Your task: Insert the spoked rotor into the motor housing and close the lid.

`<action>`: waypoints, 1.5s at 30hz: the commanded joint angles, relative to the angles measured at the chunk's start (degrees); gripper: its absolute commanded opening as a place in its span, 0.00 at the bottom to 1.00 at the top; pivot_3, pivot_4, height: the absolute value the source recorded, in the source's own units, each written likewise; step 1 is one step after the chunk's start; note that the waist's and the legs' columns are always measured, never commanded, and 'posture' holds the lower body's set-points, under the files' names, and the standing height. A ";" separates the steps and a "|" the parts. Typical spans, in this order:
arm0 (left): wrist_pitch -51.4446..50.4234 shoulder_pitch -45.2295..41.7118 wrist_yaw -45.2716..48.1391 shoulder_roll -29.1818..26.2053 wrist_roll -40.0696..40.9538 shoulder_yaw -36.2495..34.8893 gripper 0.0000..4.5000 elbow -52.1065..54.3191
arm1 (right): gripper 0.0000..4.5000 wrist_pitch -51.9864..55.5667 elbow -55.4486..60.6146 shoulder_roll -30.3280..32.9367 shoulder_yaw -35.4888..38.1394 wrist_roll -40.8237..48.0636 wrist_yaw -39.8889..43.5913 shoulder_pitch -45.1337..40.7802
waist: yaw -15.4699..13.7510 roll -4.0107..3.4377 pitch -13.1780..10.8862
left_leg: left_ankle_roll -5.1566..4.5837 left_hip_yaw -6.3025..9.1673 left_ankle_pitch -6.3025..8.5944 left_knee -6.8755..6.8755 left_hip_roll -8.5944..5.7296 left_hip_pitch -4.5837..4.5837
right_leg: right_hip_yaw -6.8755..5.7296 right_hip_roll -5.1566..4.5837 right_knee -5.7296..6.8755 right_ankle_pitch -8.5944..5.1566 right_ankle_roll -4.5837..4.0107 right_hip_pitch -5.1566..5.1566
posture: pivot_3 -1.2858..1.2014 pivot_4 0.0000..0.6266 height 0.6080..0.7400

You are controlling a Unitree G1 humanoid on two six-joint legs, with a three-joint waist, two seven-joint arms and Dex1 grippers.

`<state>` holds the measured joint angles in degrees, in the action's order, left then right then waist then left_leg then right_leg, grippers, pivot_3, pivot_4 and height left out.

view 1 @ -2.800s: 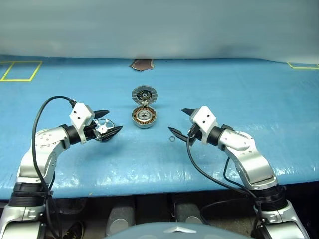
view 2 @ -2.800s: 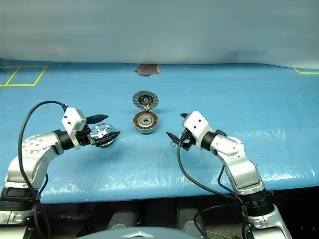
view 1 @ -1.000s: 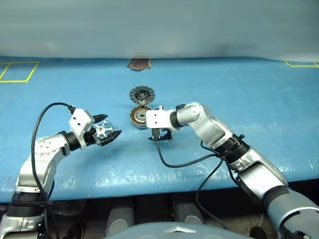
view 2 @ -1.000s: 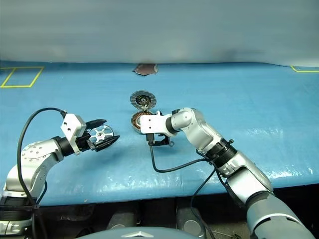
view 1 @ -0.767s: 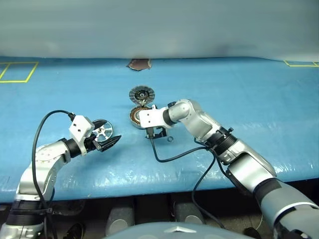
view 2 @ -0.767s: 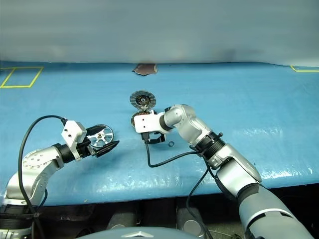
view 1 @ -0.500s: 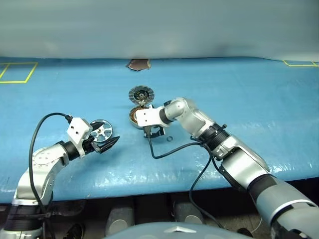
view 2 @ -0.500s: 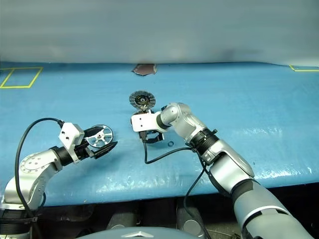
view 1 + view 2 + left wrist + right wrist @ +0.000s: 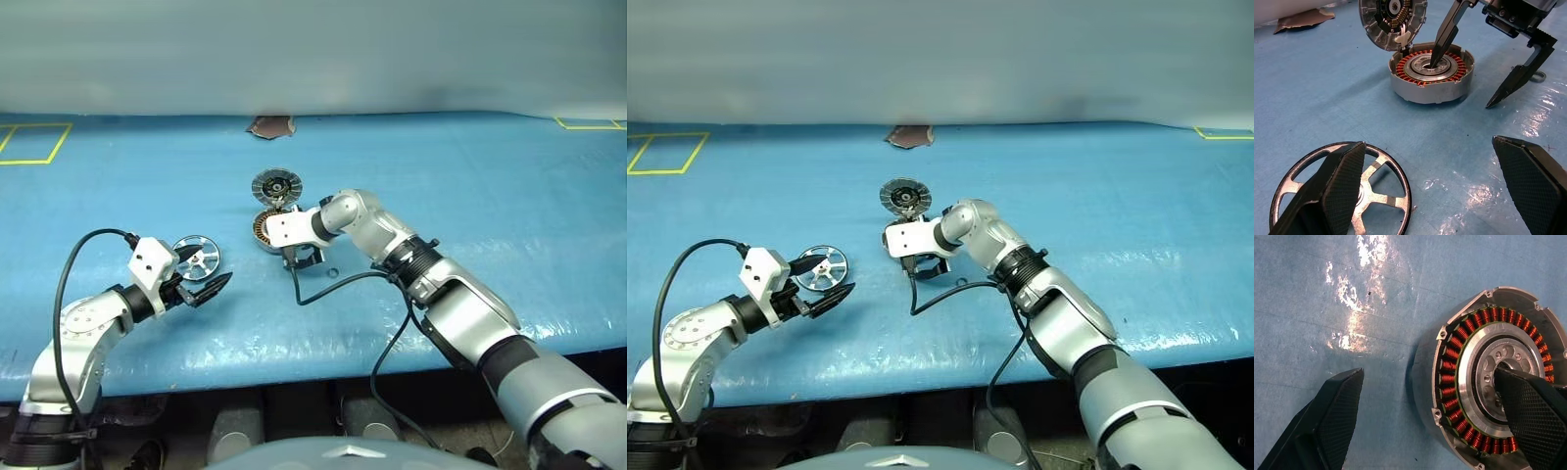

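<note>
Spoked rotor [image 9: 1339,193]: shiny silver ring with spokes to a pale hub, lying flat on the blue counter [image 9: 509,196], well apart from the housing. Motor housing [image 9: 1431,73]: round silver-grey cup, sitting upright, copper-orange windings ringing a silver centre hub, top open. Lid [image 9: 1392,22]: grey disc, hinged at the housing's far rim, swung up open, segmented inner face showing.
</note>
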<state>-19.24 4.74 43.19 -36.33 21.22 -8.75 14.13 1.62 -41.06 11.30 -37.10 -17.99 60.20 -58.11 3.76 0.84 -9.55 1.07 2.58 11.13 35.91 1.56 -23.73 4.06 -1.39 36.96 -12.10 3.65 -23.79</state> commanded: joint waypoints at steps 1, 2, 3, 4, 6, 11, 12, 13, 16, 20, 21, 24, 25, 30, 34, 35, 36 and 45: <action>0.76 -0.15 -0.19 -0.14 0.64 -1.51 1.00 2.51 | 0.99 -0.37 -2.70 -1.14 0.95 -0.56 1.18 -2.08 | 0.05 0.00 0.00 | 0.00 0.00 0.00 0.00 0.00 0.01 | 0.00 0.00 0.01 0.00 0.00 0.00 | 0.52 0.24 1.00; 0.77 -0.11 -0.21 -0.14 0.62 -1.47 1.00 2.56 | 0.99 -0.49 -3.46 -1.37 0.78 -0.75 1.50 -2.20 | 0.07 0.00 0.00 | 0.00 0.00 0.00 0.00 0.00 0.02 | 0.00 0.00 0.01 0.00 0.00 0.01 | 0.52 0.24 1.00; 0.76 -0.12 -0.22 -0.15 0.62 -1.44 1.00 2.58 | 0.96 -0.41 -4.22 -1.65 0.59 -0.92 2.00 -2.40 | 0.09 0.00 0.00 | 0.00 0.00 0.00 0.00 0.00 0.02 | 0.00 0.00 0.01 0.00 0.00 0.01 | 0.52 0.24 1.00; 0.74 -0.13 -0.25 -0.14 0.62 -1.41 1.00 2.62 | 0.91 -0.35 -4.79 -1.90 0.44 -1.14 2.31 -2.56 | 0.10 0.00 0.00 | 0.00 0.00 0.00 0.00 0.00 0.04 | 0.00 0.00 0.01 0.00 0.00 0.02 | 0.52 0.24 1.00; 0.62 -0.14 -0.30 -0.11 0.66 -1.33 1.00 2.72 | 0.79 -0.40 -5.95 -2.64 0.61 -1.55 2.01 -2.87 | 0.12 0.00 0.00 | 0.00 0.00 0.00 0.00 0.00 0.06 | 0.00 0.00 0.01 0.00 -0.01 0.04 | 0.52 0.24 1.00; 0.46 0.14 -0.37 -0.13 0.72 -1.34 1.00 3.08 | 0.69 -0.60 -8.00 -4.07 1.67 -2.10 0.97 -3.12 | 0.15 0.00 0.01 | 0.01 0.00 0.00 -0.05 0.00 0.07 | 0.00 0.00 0.01 -0.02 -0.04 0.03 | 0.52 0.24 1.00; 0.43 0.22 -0.39 -0.19 0.71 -1.40 1.00 3.15 | 0.66 -0.61 -7.95 -4.04 1.81 -1.99 1.49 -2.90 | 0.15 0.00 0.01 | 0.01 0.01 0.00 -0.05 0.00 0.07 | 0.00 0.00 0.02 -0.03 -0.05 0.03 | 0.52 0.24 1.00; 0.41 0.27 -0.40 -0.23 0.70 -1.44 1.00 3.19 | 0.60 -0.62 -7.92 -4.03 1.93 -1.96 1.83 -2.75 | 0.15 0.00 0.01 | 0.01 0.01 0.01 -0.05 0.01 0.07 | -0.01 0.00 0.02 -0.03 -0.05 0.03 | 0.52 0.24 1.00; 0.36 0.24 -0.39 -0.41 0.74 -1.65 1.00 3.19 | 0.50 -0.43 -5.54 -3.69 2.13 -2.20 2.17 -1.82 | 0.24 0.01 0.02 | 0.01 0.00 0.01 -0.05 0.01 0.14 | 0.00 0.00 0.02 -0.03 -0.06 0.08 | 0.52 0.24 1.00; 0.32 -0.47 -0.25 -0.62 0.61 -1.37 1.00 2.74 | 0.50 1.22 -0.41 -3.35 2.25 -1.73 4.30 -0.27 | 0.21 0.01 0.02 | 0.01 0.01 0.01 -0.06 0.02 0.13 | -0.02 0.01 0.05 -0.05 -0.08 0.06 | 0.52 0.24 1.00; 0.32 -0.75 -0.20 -0.64 0.56 -1.22 1.00 2.60 | 0.50 1.63 1.02 -3.17 2.17 -1.82 4.56 0.16 | 0.22 0.01 0.02 | 0.01 0.01 0.01 -0.07 0.02 0.12 | -0.01 0.00 0.05 -0.05 -0.09 0.05 | 0.52 0.24 1.00; 0.28 -1.54 0.00 -0.68 0.44 -0.88 1.00 2.20 | 0.50 3.20 5.35 -2.96 1.97 -2.13 4.73 1.67 | 0.23 0.01 0.02 | 0.03 0.01 0.02 -0.12 0.02 0.11 | -0.02 0.01 0.05 -0.05 -0.09 0.01 | 0.52 0.24 1.00; 0.25 -1.81 0.09 -0.71 0.39 -0.81 1.00 2.02 | 0.50 3.82 6.99 -2.95 1.71 -2.37 4.79 2.38 | 0.24 0.01 0.02 | 0.04 0.01 0.02 -0.14 0.02 0.11 | -0.03 0.01 0.05 -0.06 -0.10 0.01 | 0.52 0.24 1.00; 0.10 -2.72 0.69 -0.92 0.40 -0.81 1.00 1.52 | 0.50 6.87 15.53 -3.09 0.18 -3.36 5.44 6.97 | 0.31 0.02 0.03 | 0.04 0.01 0.03 -0.23 0.05 0.12 | -0.04 0.04 0.05 -0.07 -0.11 -0.03 | 0.52 0.24 1.00; 0.04 -2.41 1.31 -1.52 0.96 -2.08 1.00 1.82 | 0.50 9.39 21.32 -2.43 -1.48 -4.08 6.04 11.07 | 0.33 0.03 0.04 | 0.05 0.03 0.03 -0.26 0.07 0.14 | -0.06 0.07 0.06 -0.09 -0.14 -0.03 | 0.52 0.24 1.00; 0.18 -2.32 1.32 -1.68 0.94 -2.39 1.00 1.81 | 0.50 9.85 22.31 -2.23 -1.88 -4.26 6.16 11.87 | 0.33 0.03 0.04 | 0.05 0.03 0.03 -0.25 0.08 0.14 | -0.06 0.07 0.06 -0.10 -0.15 -0.02 | 0.52 0.24 1.00; 0.37 -2.34 1.28 -1.86 0.97 -2.93 1.00 1.58 | 0.50 10.48 23.02 -2.08 -2.22 -4.42 6.23 12.62 | 0.34 0.03 0.04 | 0.05 0.03 0.03 -0.25 0.08 0.16 | -0.06 0.06 0.06 -0.11 -0.17 -0.01 | 0.52 0.24 1.00; 0.73 -3.96 1.72 -3.36 0.62 -5.06 1.00 0.09 | 0.58 15.11 23.34 0.13 -3.92 -7.03 6.54 14.99 | 0.07 0.08 0.11 | 0.05 0.03 0.03 -0.21 0.07 0.23 | -0.09 0.04 0.05 -0.13 -0.20 0.08 | 0.52 0.24 1.00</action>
<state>-19.40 1.42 44.86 -38.93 21.40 -12.45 13.76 14.98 -15.67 10.63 -38.37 -24.40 64.64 -45.39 3.83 0.93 -9.44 1.12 2.61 11.16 35.72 1.62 -23.50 3.98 -1.36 37.01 -12.23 3.45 -23.70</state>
